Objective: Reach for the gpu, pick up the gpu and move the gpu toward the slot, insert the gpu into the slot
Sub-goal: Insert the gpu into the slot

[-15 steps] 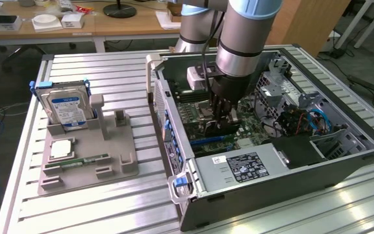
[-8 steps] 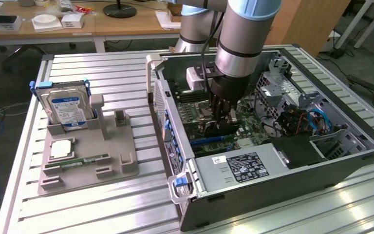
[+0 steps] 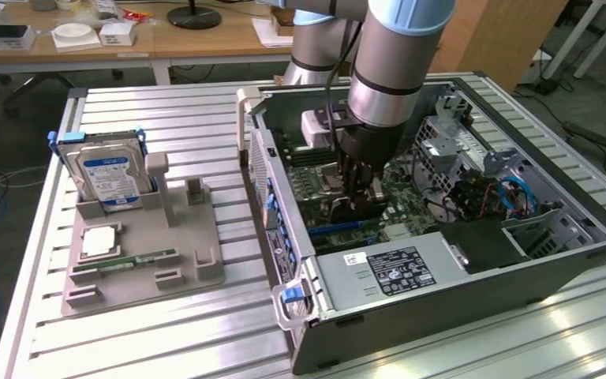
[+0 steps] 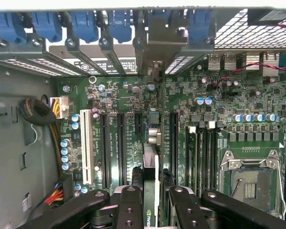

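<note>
**Seating the gpu over the motherboard slot**

Holding the gpu (image 4: 151, 191) edge-on, our gripper (image 4: 151, 202) pinches the card between its two fingers (image 4: 129, 205), jaws partly closed on the thin board. The card hangs straight below the gripper, inside the open computer case (image 3: 555, 272), just above the motherboard (image 4: 229, 102).

We judge the step in hand to be the insertion. To do it well:

1. Keep the card's lower edge parallel to the long black expansion slot (image 4: 120, 148) nearest the fingers.
2. Keep the card upright; any tilt is likely to jam the edge connector against the slot walls.
3. Line the metal bracket end up with the rear bracket openings under the blue retention clips (image 4: 83, 24).
4. Press evenly along the card rather than at one corner.

The wrist view gives us the row of parallel slots, the white slot (image 4: 87, 145) beside them and the CPU socket (image 4: 250, 179), so lateral alignment is read there. The exterior view gives us the arm's upright posture and the gripper (image 3: 358, 178) deep in the case, with the hard drive (image 3: 108, 170) and fixture tray (image 3: 151, 272) well apart from the gripper, outside the case.
</note>
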Motion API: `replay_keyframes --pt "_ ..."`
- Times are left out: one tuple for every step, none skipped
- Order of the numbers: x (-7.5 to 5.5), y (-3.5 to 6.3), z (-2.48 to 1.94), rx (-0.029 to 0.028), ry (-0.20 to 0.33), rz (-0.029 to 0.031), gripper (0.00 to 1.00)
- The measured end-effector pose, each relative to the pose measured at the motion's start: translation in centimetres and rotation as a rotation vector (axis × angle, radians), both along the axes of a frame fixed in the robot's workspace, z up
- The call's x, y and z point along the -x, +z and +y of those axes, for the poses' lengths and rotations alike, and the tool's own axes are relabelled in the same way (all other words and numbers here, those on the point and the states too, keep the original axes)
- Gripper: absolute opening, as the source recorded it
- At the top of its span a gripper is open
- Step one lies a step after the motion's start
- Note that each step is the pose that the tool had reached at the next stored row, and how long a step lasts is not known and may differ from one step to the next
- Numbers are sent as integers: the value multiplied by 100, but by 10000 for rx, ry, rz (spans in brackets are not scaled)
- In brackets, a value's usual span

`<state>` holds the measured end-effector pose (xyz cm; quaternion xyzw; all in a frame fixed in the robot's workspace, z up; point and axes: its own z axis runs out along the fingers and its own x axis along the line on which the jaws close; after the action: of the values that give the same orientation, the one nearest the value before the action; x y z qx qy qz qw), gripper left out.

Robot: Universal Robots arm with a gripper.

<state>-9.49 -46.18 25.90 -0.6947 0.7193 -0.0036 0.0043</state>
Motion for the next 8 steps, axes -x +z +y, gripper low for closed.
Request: replay_keyframes --pt "1 -4 0 1 0 0 26" --pt "2 -9 0 1 -1 0 26" --pt "3 -12 0 2 -1 2 26" --pt "5 -16 0 2 -2 2 26" --pt "6 -20 0 1 -1 2 26" --pt "7 -24 0 1 0 2 26" --pt "7 -28 0 0 0 2 26" --pt "8 -32 0 1 0 3 26"
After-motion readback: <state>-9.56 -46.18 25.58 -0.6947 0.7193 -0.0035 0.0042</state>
